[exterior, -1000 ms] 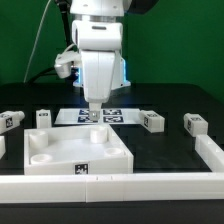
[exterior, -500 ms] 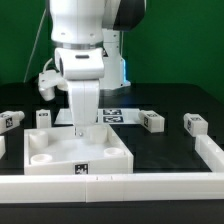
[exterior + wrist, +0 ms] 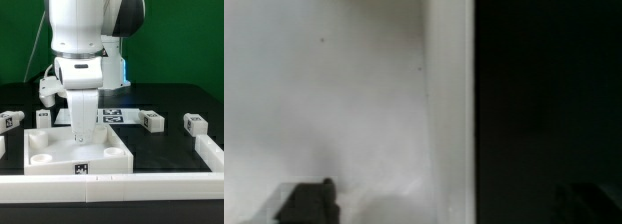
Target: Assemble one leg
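My gripper (image 3: pixel 81 136) hangs low over the large flat white square piece (image 3: pixel 60 152), at its back edge. In the wrist view the gripper (image 3: pixel 446 205) is open and empty. One fingertip (image 3: pixel 304 203) is over the white piece (image 3: pixel 331 100) and the other, dim against the black table, is beyond the piece's edge. Several legs lie on the table apart from the gripper: two at the exterior view's left (image 3: pixel 10 120) (image 3: pixel 43 118) and two at its right (image 3: pixel 152 121) (image 3: pixel 195 124). Each is a small white post with a marker tag.
The marker board (image 3: pixel 112 116) lies behind the square piece. A white wall (image 3: pixel 110 184) runs along the table's front and up the right side (image 3: pixel 210 150). The arm's body hides the table's middle back.
The arm has moved toward the exterior view's left and lowered, from above the marker board to over the square piece. In the last half second it sank only slightly.
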Tool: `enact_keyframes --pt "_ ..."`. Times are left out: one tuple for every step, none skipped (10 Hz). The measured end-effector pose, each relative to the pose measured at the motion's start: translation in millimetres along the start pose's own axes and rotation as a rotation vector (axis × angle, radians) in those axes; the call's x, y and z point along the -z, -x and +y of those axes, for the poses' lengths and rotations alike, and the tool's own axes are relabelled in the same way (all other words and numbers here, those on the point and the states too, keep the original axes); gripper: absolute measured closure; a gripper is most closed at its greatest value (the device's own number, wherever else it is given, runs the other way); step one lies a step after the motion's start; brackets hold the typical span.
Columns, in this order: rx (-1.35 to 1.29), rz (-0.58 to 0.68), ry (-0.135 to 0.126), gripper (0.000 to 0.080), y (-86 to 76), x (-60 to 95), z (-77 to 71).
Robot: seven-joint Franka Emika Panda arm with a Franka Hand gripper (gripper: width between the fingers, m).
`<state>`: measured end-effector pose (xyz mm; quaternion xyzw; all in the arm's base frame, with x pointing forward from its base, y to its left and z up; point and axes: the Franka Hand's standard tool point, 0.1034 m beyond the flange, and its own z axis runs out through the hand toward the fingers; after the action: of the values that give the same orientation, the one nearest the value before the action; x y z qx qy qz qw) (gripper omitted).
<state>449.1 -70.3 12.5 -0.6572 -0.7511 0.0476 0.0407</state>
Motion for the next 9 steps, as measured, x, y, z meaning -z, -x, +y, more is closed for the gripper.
enact_keyframes --pt "0.000 0.000 0.000 0.0265 0.0 -0.1 -0.1" --pt "0.000 0.000 0.000 0.0441 0.0 -0.2 -0.1" --pt "0.000 0.000 0.000 0.0654 -0.1 -0.2 -0.2" --pt "0.000 0.000 -0.001 0.0654 -0.1 -0.3 -0.3" --pt "0.000 -0.001 0.007 0.0733 0.2 0.9 1.4" --pt "0.000 -0.001 0.008 0.0733 0.2 1.0 1.7" --pt "0.000 -0.001 0.008 0.0733 0.2 1.0 1.7" --pt "0.000 -0.001 0.009 0.0733 0.3 1.0 1.8" --pt "0.000 -0.001 0.009 0.0733 0.3 1.1 1.9"
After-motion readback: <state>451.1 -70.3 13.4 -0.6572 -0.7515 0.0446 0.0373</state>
